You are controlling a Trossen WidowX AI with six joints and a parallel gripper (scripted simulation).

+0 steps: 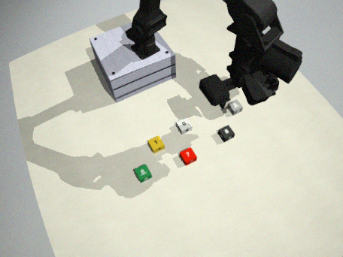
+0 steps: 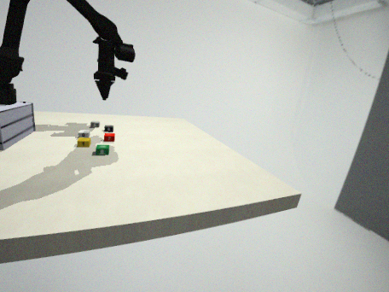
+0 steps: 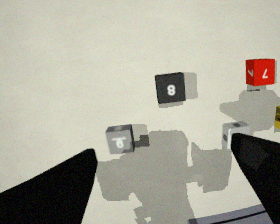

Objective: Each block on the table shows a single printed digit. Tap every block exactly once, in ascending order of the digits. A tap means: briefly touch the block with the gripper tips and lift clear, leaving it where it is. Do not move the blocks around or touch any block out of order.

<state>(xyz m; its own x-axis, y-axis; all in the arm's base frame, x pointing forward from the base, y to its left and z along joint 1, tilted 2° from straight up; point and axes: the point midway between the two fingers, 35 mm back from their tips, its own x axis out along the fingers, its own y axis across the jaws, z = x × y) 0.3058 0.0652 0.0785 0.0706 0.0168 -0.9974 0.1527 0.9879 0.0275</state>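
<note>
My gripper is open and empty, high above the table by the grey block. That block shows a blurred underlined digit, nearer the left finger in the wrist view. The black 8 block lies farther ahead. The white 0 block is partly hidden by the right finger in the wrist view. The yellow 1 block, red 7 block and green block stand beyond; green's underlined digit is unclear.
The arm stands on a pale layered base box, whose edge shows at the bottom of the wrist view. The cream table carries the arm's shadows around the blocks.
</note>
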